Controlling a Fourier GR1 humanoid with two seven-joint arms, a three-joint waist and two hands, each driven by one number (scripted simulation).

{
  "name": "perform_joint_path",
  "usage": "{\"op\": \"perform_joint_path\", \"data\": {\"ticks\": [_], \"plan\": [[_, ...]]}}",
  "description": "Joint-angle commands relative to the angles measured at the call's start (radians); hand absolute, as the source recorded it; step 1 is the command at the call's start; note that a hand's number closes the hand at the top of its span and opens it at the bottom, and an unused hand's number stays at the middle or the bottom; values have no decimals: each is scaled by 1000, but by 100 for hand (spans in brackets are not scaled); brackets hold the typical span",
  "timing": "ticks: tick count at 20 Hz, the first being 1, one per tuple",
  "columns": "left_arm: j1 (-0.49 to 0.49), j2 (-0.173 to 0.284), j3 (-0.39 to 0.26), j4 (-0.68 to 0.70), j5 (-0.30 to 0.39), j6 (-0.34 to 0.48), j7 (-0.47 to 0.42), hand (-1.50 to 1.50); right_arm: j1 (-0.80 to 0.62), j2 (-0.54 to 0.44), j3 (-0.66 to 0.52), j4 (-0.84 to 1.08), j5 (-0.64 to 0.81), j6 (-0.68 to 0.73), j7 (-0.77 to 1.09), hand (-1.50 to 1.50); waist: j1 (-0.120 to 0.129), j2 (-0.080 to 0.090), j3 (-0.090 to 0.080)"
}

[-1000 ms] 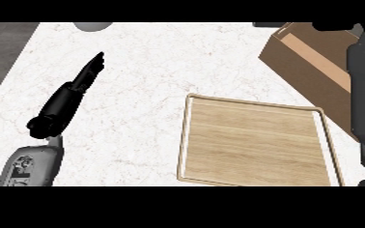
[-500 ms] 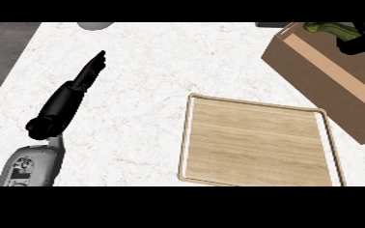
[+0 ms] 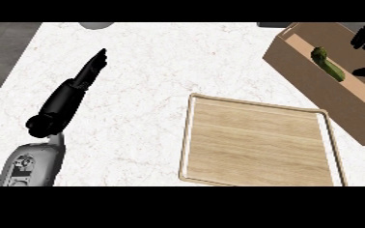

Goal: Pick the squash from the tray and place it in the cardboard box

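1. The left hand point(image 3: 75, 92) lay over the white marbled surface point(image 3: 164, 67) at the left of the head view, its black fingers point(image 3: 95, 64) straight and close together, pointing up and to the right, holding nothing and well apart from everything else.
2. Of the right hand point(image 3: 358, 41), only dark bits showed at the right edge, above and beside the box; whether its fingers were spread or curled could not be told.
3. The long green squash point(image 3: 327, 64) lay inside the open brown cardboard box point(image 3: 306, 75) at the upper right.
4. Its long axis ran diagonally, one end toward the upper left and the other toward the lower right, roughly along the box's length.
5. The pale rectangular wooden tray point(image 3: 257, 145) sat on the surface just below and left of the box, with nothing on it.
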Motion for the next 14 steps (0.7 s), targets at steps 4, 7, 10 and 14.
{"op": "perform_joint_path", "data": {"ticks": [4, 7, 10, 14], "plan": [[17, 8, 6, -7, -2, -5, 1, 0, -9, -16, -158, 20, -176, -64, -231, -150, -12, -4, 2], [-4, 5, 13, -2, 0, 3, 13, 0, -86, 36, -371, 51, -383, -51, -179, -150, -19, -8, 5], [25, -9, 3, 4, -7, 11, -16, 0, -90, -12, -517, 97, -512, -37, -127, -150, -23, -3, 3], [13, -20, -16, -19, -8, 5, 9, 0, -51, -69, -602, 142, -583, -79, -71, -150, -6, 3, 2]]}}
